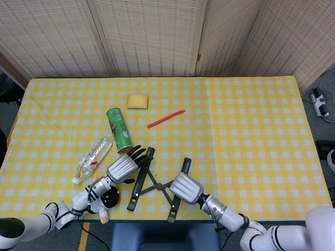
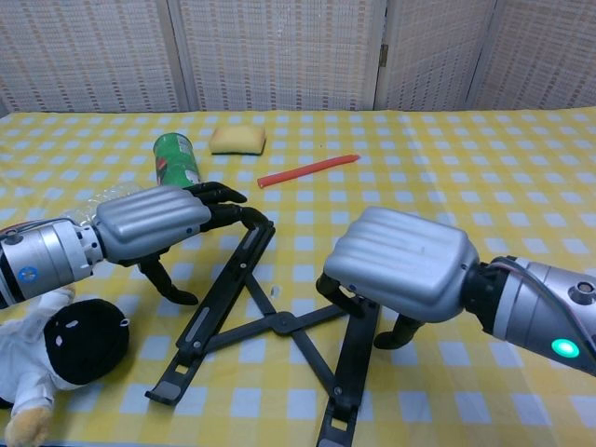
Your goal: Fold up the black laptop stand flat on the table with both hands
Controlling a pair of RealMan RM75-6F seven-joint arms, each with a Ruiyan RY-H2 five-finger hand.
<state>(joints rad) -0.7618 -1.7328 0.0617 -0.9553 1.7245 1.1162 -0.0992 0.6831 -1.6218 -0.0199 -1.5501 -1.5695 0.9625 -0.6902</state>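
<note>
The black laptop stand [image 1: 157, 184] [image 2: 279, 324] lies near the table's front edge, its two long bars spread in a V and joined by crossed links. My left hand [image 1: 124, 167] [image 2: 154, 222] reaches from the left with fingers apart, fingertips [image 2: 244, 215] touching the far end of the left bar. My right hand [image 1: 185, 188] [image 2: 400, 264] hovers over the right bar, its fingers curled down on both sides of it. Whether they clamp the bar is hidden under the palm.
A green chips can [image 1: 120, 129] lies just behind the left hand, with a clear water bottle [image 1: 93, 157] to its left. A plush toy [image 2: 51, 358] sits at the front left. A yellow sponge [image 1: 137, 101] and a red strip [image 1: 166, 118] lie farther back.
</note>
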